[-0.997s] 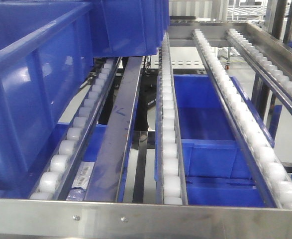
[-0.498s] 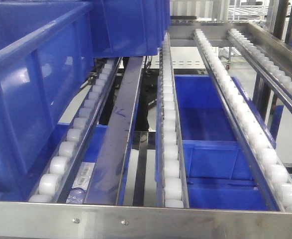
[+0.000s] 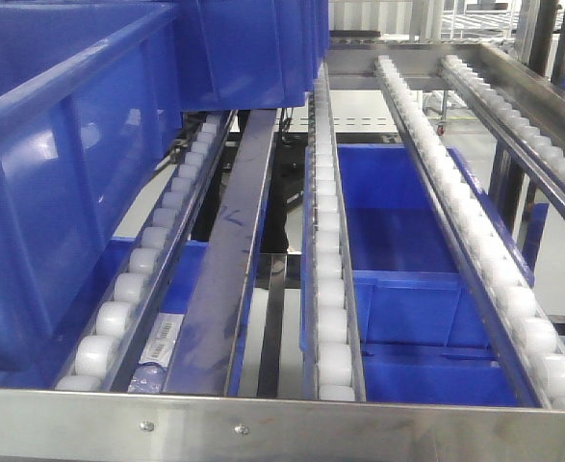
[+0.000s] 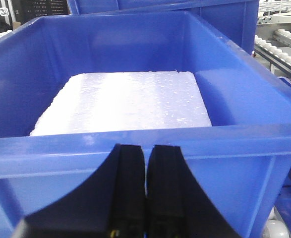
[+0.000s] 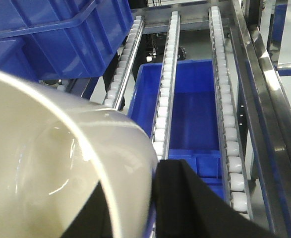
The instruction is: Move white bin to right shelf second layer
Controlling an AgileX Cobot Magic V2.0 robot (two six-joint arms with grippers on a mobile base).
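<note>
Right gripper (image 5: 135, 208) clamps the white bin's (image 5: 51, 168) rim above the roller rails (image 5: 166, 84); left gripper (image 4: 145, 168), jaws pressed together and empty, faces a blue crate (image 4: 135, 148).

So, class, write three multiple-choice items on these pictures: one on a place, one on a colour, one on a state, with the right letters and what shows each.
1. Where is the white bin?
A. On the rollers
B. At the right gripper, above the roller rails
C. Inside a crate

2. What colour is the crate in front of the left gripper?
A. Blue
B. Green
C. Grey

3. How are the left gripper's fingers?
A. Wide apart
B. Close together, holding nothing
C. Clamped on foam

Answers: B, its rim fills the right wrist view over the rails; A, its walls are blue; B, only a thin gap shows.
</note>
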